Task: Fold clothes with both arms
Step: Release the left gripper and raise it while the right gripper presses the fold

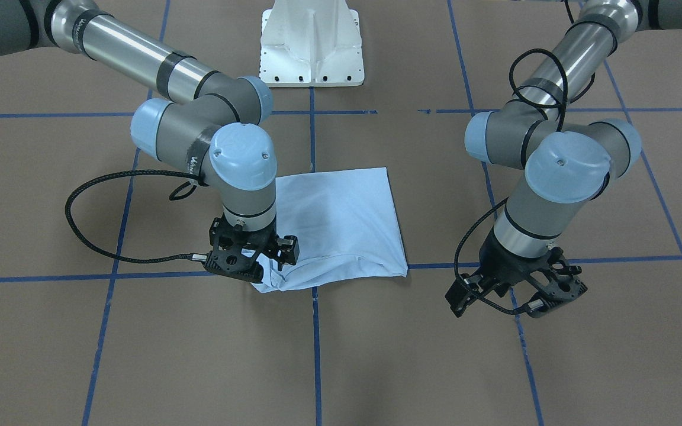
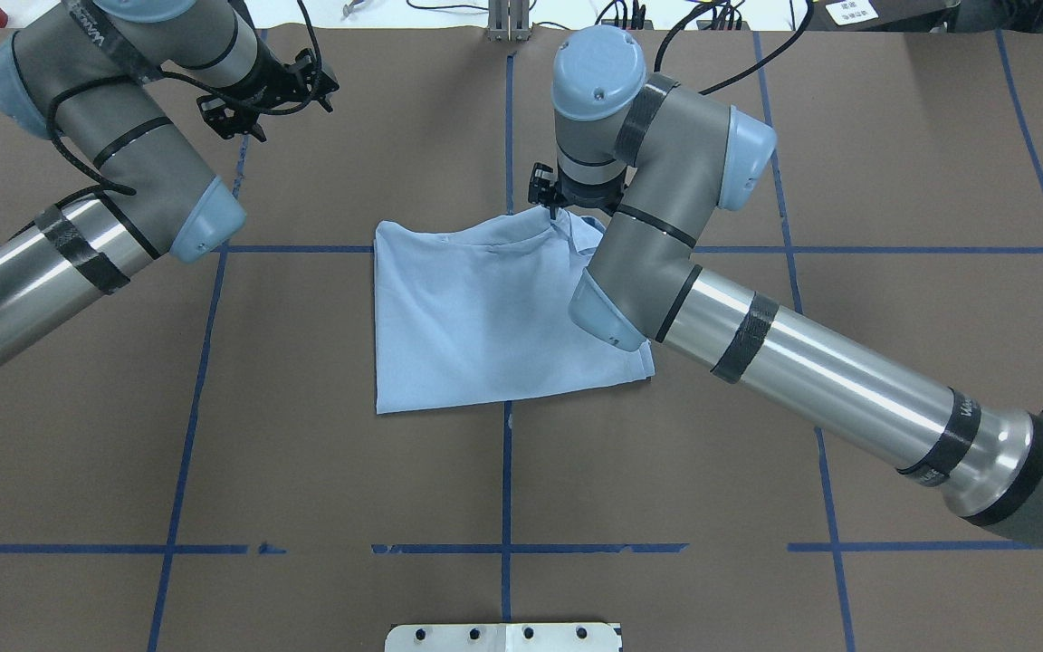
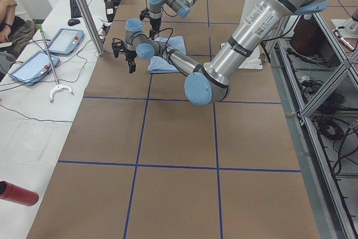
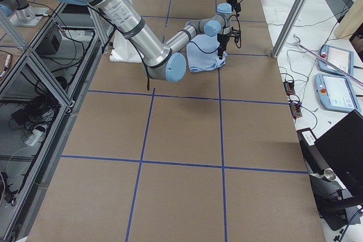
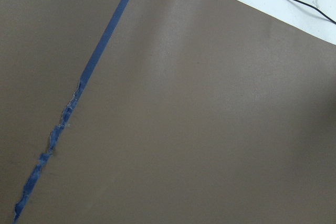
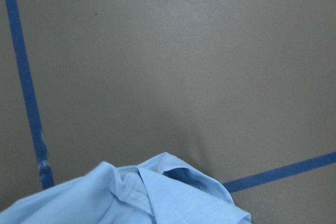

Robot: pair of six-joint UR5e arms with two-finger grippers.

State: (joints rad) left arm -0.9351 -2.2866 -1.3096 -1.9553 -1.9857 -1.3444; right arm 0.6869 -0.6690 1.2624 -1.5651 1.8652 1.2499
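The pale light-blue T-shirt (image 1: 341,219) lies near the middle of the brown surface (image 1: 376,355), already reduced to a compact, roughly square packet. Its sleeves and lower part are tucked out of sight, so most of the folding looks done. Three edges lie flat and fairly straight. The edge on the operators' side is less tidy, with a ridge running along it and one corner bunched.

The right hand (image 1: 261,266) is just above that bunched corner. In the overhead view the cloth rises to a small peak at the hand, but the fingers are open and not holding the T-shirt. The right wrist view shows only the crumpled hem and collar-like folds at its lower edge.

The left hand (image 1: 512,296) hangs over bare surface, well apart from the T-shirt and holding nothing. Its fingers are apart.

What seems left is one more fold or a smoothing of that corner.
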